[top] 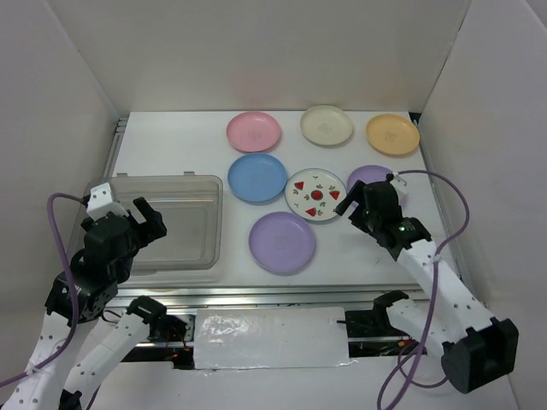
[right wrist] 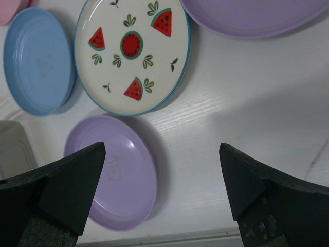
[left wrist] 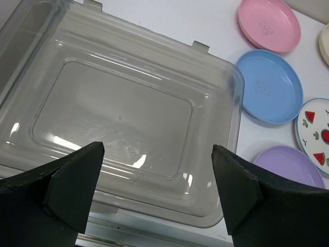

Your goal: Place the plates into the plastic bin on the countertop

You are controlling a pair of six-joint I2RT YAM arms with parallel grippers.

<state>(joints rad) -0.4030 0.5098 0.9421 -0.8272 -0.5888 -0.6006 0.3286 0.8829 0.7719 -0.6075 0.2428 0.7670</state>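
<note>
The plates look like thin, rigid moulded ware: light, smooth and probably slick, each with a shallow raised lip. Lying flat on the surface (top: 197, 137), a plate offers only that lip to grip. The likely hold is one finger inside the rim and one outside it, pinching the wall. A clumsy pinch could skate or tip the plate rather than lift it.

All seven are on the surface, and none is in the plastic bin (top: 162, 178), which stands empty at the left. The pink plate (top: 254, 131), cream plate (top: 326, 125) and orange plate (top: 392, 134) line the far side. The blue plate (top: 257, 178) and the white plate with red watermelon slices (top: 315, 196) sit mid-surface, touching or all but touching. One purple plate (top: 282, 243) lies nearest the arms, just beside the bin. The second purple plate (right wrist: 247, 15) is partly hidden in the top view by the right end effector (right wrist: 162, 154).

That end effector hangs over bare surface among the white plate and the two purple ones, jaws wide apart and holding nothing. The left end effector (left wrist: 157, 154) is equally wide open and empty, poised above the bin — right where an incoming plate would have to come down. The close-set rims in the middle leave little room for a finger.
</note>
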